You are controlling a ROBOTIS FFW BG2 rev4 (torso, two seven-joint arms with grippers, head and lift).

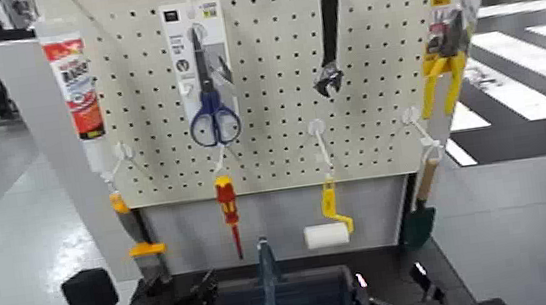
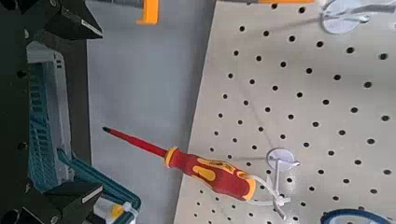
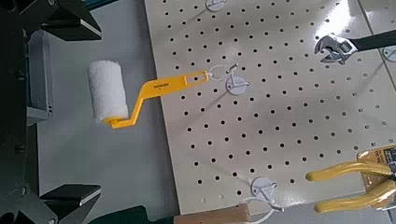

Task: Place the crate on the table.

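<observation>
Since the dark blue-grey open-topped crate (image 1: pixel 304 278) appears to sit low on the matte black counter (image 1: pixel 390 264), with neither tool closed on it, the placing looks all but finished. It lies near the counter's back edge, below the cream pegboard (image 1: pixel 276 144) and roughly midway between the left and right sides. The left tool (image 2: pixel 101 112) is by the crate's left side, its fingers spread wide with nothing gripped; the right tool (image 3: pixel 99 112) is by the right side, also wide and empty. What seems left is to draw both arms clear without snagging the rim. The underside is hidden, so full contact with the counter cannot be confirmed.

As for how it points, the crate's far rim runs left to right, about parallel to the counter's back edge, and looks square to it, not turned. The thin blue bar (image 1: pixel 267 266) stands up at mid-width, in line with the near-to-far direction. The near end is cut off, so I cannot tell for certain which way the long axis runs.
</observation>
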